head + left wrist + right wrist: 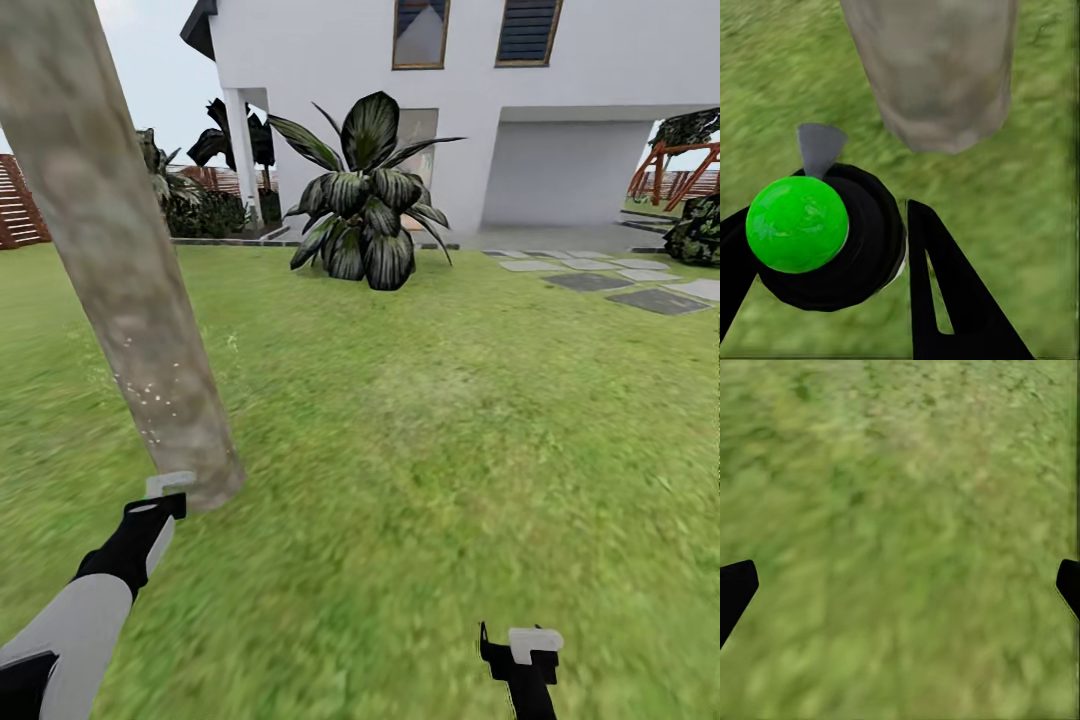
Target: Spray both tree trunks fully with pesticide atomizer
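In the left wrist view, the two black fingers (945,292) of the left gripper (832,262) stand on either side of the pesticide atomizer (829,240), a round black body with a bright green cap on top and a small grey nozzle pointing toward the tree trunk (934,75). The fingers are closed around the black body and hold it; they are not on the green cap. In the head view this gripper (160,500) is low at the left, just beside the foot of the trunk (110,260), with its own pale part nearly touching the bark.

The bottle looks like hard smooth plastic, stiff and rather light, and I judge it somewhat slippery because it is round. The wide black body seems the better place to hold it, since the cap is domed and would slide out.

A few whitish specks of pesticide (150,395) sit on the lower trunk; most of the bark above is bare, so I think the covering is only begun.

The right gripper (520,650) is low at the right over the lawn (450,420). Its finger tips (735,585) stand wide apart with only grass between them, so it is open and holds nothing.

Far behind are a broad-leaved plant (365,190), a white house (600,80) and a brown fence (18,205).
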`<state>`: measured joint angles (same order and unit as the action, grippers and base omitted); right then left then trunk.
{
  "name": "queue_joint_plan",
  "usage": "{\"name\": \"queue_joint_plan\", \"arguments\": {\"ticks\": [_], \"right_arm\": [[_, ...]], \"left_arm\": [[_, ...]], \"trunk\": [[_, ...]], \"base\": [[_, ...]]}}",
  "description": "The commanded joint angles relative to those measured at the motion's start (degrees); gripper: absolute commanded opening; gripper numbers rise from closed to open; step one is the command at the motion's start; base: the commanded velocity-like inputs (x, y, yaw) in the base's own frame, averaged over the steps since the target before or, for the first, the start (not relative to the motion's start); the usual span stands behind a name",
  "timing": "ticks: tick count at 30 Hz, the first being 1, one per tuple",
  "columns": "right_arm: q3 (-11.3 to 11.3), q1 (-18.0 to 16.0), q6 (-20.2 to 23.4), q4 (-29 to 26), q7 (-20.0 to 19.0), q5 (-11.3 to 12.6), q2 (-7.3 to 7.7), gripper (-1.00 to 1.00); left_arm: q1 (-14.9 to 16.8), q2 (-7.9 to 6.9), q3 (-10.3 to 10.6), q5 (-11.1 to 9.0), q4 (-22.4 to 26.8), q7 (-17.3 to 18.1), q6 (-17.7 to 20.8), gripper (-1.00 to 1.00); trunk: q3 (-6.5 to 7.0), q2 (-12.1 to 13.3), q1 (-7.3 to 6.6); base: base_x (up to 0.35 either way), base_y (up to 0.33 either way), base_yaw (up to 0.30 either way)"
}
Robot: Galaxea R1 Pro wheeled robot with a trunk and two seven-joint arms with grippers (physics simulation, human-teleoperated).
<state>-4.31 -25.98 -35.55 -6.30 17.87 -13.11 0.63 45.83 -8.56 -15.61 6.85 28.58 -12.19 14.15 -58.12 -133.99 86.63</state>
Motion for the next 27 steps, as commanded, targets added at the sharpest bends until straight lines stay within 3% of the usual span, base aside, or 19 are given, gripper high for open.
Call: {"name": "queue_joint_plan", "arguments": {"ticks": [1, 15, 27], "right_arm": [[-0.44, -0.04, -0.13, 0.06, 0.15, -0.60, -0.02, 1.00], [-0.44, -0.04, -0.13, 0.06, 0.18, -0.60, -0.02, 1.00], [-0.44, -0.04, -0.13, 0.06, 0.33, -0.60, -0.02, 1.00]], "left_arm": [[0.00, 0.04, -0.21, 0.62, 0.13, 0.06, 0.38, -1.00], [-0.04, 0.04, -0.21, 0.62, -0.18, 0.06, 0.43, -1.00], [-0.04, -0.37, -0.40, 0.71, -0.32, 0.06, 0.44, -1.00]], "trunk": [[-0.05, -0.02, -0.01], [-0.05, -0.02, -0.01], [-0.05, -0.02, -0.01]], "base": [[0.002, -0.275, 0.046], [0.044, -0.275, 0.211], [0.095, -0.275, 0.011]]}}
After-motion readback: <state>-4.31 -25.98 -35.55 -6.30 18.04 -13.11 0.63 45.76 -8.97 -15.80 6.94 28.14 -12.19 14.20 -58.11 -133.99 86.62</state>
